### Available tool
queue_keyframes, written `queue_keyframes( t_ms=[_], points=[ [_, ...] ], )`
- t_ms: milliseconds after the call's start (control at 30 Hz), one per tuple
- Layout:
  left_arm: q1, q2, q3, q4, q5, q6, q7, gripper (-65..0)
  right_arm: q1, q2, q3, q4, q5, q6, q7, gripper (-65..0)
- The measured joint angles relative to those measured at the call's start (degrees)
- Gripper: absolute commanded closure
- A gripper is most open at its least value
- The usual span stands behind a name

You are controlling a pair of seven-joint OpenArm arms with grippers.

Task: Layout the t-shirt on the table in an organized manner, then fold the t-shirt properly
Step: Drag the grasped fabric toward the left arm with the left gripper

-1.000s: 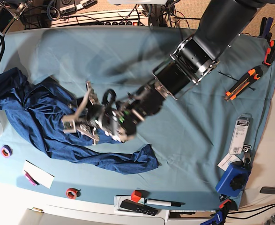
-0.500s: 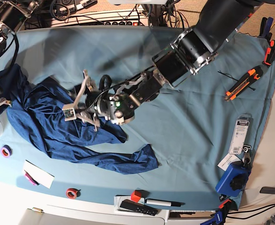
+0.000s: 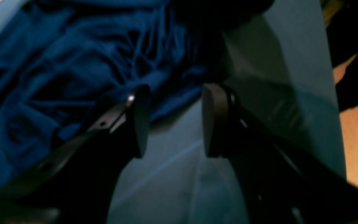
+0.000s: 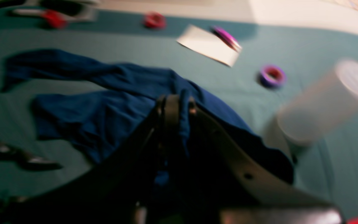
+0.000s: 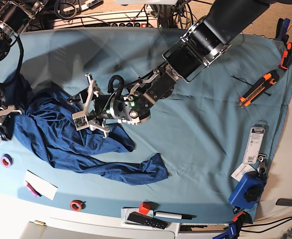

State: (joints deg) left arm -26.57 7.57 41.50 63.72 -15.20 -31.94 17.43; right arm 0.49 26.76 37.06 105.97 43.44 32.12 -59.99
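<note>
The dark navy t-shirt lies crumpled on the left half of the table, with one long strip trailing toward the front centre. My left gripper hovers over the shirt's right edge. In the left wrist view, this gripper is open, with nothing between its pads but teal cloth and the t-shirt's edge. My right gripper is at the table's left edge. The right wrist view shows that gripper shut on a lifted fold of the t-shirt.
A purple tape ring, white card and red ring lie along the front left. A white cylinder stands beside the right gripper. An orange box cutter, a packet and a blue tool sit at the right.
My right gripper has come in at the left edge and drawn the shirt's left end toward the front. My left gripper has shifted a little over the shirt and opened slightly.
</note>
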Motion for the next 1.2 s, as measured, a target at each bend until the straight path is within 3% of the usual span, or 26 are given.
queue_keyframes(
  t_ms=[67,200,300,567,700,767,900,1067,1200],
  points=[
    [0.0,0.0,0.1,-0.1,1.8,0.0,-1.0,-27.3,0.7,0.0,0.0,1.0,1.0,0.6,-0.4,0.0],
    [0.0,0.0,2.3,-3.5,6.3,7.7,-5.4,-27.3,2.1,0.0,0.0,2.3,1.8,0.6,-0.4,0.0],
    [0.0,0.0,4.4,-7.9,9.4,11.6,-10.2,-27.3,2.5,0.0,0.0,2.4,1.7,0.7,-0.5,0.0],
    [0.0,0.0,6.1,-14.7,17.2,13.1,-17.5,-27.3,2.4,0.0,0.0,2.4,1.7,0.7,-0.7,0.0],
    [-0.6,0.0,6.1,-17.0,18.3,15.5,-20.1,-34.8,2.4,-0.9,0.0,2.4,2.4,0.7,-1.1,0.0],
    [-0.7,0.0,6.1,-17.6,20.1,16.9,-21.5,-35.5,2.4,-2.4,0.0,2.4,2.6,0.7,-1.1,0.0],
    [-1.2,0.0,6.2,-18.8,21.4,23.4,-22.1,-35.4,2.4,-5.0,0.0,2.4,3.2,0.7,-2.9,0.0],
    [-7.1,0.0,6.2,-23.7,22.7,24.7,-20.1,-35.4,2.4,-5.2,0.0,2.4,6.7,2.7,-6.8,0.0],
    [-10.7,0.0,6.1,-30.1,22.0,25.5,-22.2,-35.4,2.2,-5.2,0.0,2.4,7.5,2.7,-7.5,0.0]
  ],
)
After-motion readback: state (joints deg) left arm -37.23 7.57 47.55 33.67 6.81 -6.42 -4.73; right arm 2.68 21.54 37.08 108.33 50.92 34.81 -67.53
